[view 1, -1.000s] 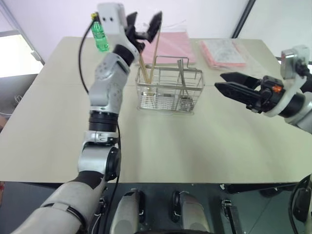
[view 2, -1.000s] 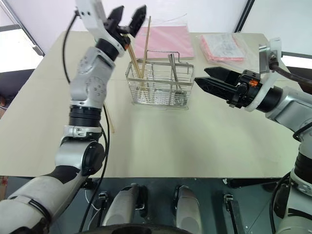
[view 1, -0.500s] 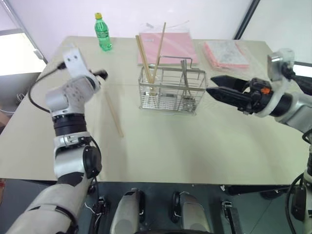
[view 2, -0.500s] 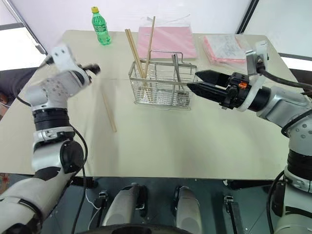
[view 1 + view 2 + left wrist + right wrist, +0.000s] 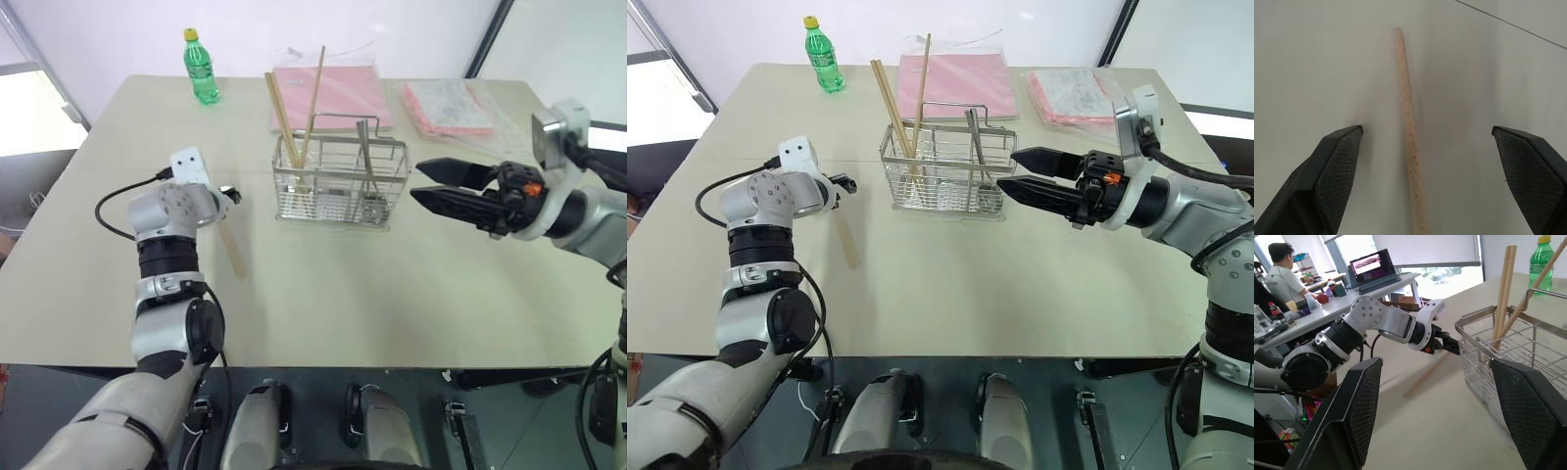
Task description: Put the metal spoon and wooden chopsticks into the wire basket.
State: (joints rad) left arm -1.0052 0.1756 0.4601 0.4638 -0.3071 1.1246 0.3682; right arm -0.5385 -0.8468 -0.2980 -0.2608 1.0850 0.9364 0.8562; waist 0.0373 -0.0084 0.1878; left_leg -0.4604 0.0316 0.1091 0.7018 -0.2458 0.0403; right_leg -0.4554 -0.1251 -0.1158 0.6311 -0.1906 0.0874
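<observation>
- Mid-table, toward the far side: wire basket (image 5: 340,183) upright, loop handle on top; 3 wooden chopsticks (image 5: 285,116) standing in its left end, leaning apart, tips well above the rim.
- In basket's right part: metal spoon (image 5: 365,147), upright, handle slightly tilted; bowl lost behind the mesh, can't tell which compartment exactly.
- Left of basket, flat on the table (image 5: 392,284): one loose chopstick (image 5: 232,248), well apart from the basket, lying near-to-far.
- Over that stick's far end: left gripper (image 5: 228,193), angled down, fingers spread wide. In left wrist view, stick (image 5: 1409,142) runs up between the two pads (image 5: 1334,169), touching neither; near end cut off by the frame edge.
- Whether fingertips touch the table: can't tell.
- Right of basket: right gripper (image 5: 421,182), roughly level, pointing at basket's right end, close but not touching; black fingers apart, nothing between them.
- Room: wide bare tabletop in front of basket, all the way to the near edge; bare strip also left of the loose stick out to the left table edge.
- Behind basket: pink packet (image 5: 338,93) close behind; second pink packet (image 5: 446,106) to the far right of it, wrapping glare hides detail.
- Far left of basket, near the table's back edge: green bottle (image 5: 201,69).
- In right wrist view: basket's left end (image 5: 1508,362) w/ sticks, rest cut off; person at a desk w/ laptop (image 5: 1374,265) far in the background, small and hard to read.
</observation>
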